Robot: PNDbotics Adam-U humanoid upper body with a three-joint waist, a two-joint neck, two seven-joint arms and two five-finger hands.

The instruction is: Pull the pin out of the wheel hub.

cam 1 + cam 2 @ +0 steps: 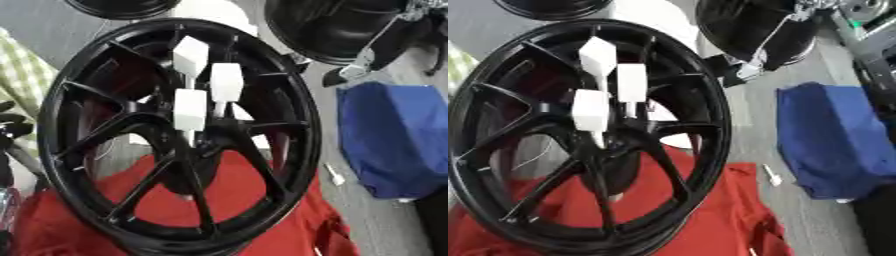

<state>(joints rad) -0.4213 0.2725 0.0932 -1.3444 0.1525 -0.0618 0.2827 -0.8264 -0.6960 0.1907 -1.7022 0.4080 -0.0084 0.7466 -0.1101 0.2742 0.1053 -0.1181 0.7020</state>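
Note:
A black spoked wheel rim [61, 100] stands tilted on a red cloth [262, 220]. Three pins with white block heads stick out of its hub: an upper one [191, 55], one to its right [227, 82] and a lower one [190, 110]. Black and silver parts of my left hand [12, 131] show at the left edge of the left eye view, apart from the pins and beside the rim's left side. Parts of my right hand show at the top right of both views. Neither hand touches a pin.
A blue cloth [398, 135] lies on the grey floor to the right, with a small white pin [334, 174] lying loose between it and the rim. More black rims [754, 30] stand at the back. Checked fabric [22, 75] lies at the left.

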